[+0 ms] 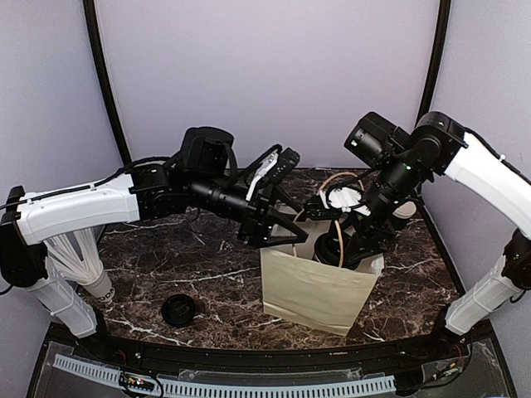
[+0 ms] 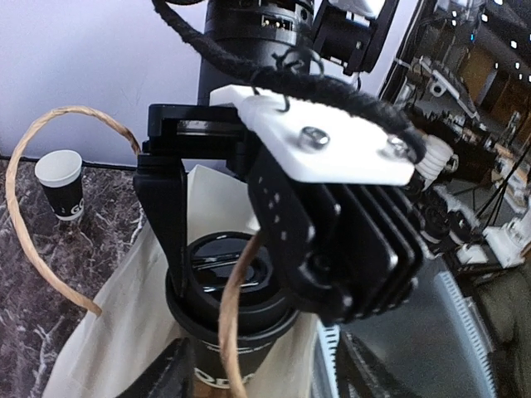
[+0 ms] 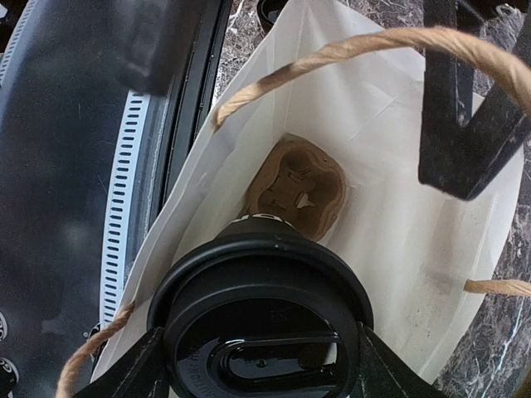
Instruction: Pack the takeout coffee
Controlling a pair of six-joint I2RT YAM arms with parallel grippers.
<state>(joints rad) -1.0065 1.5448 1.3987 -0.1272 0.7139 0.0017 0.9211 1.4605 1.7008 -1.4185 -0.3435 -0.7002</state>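
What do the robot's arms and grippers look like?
The left arm and right arm have white shells, black joints and black cables. The left gripper and right gripper are black with two fingers, each bearing a white plate.

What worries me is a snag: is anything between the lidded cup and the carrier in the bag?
Nothing solid: the bag stands open and the carrier shows beyond the lidded cup. Only a twine handle loops across the mouth, close to the cup.

Glossy plastic coffee lid (image 3: 264,332), paper bag (image 1: 311,294) (matt)
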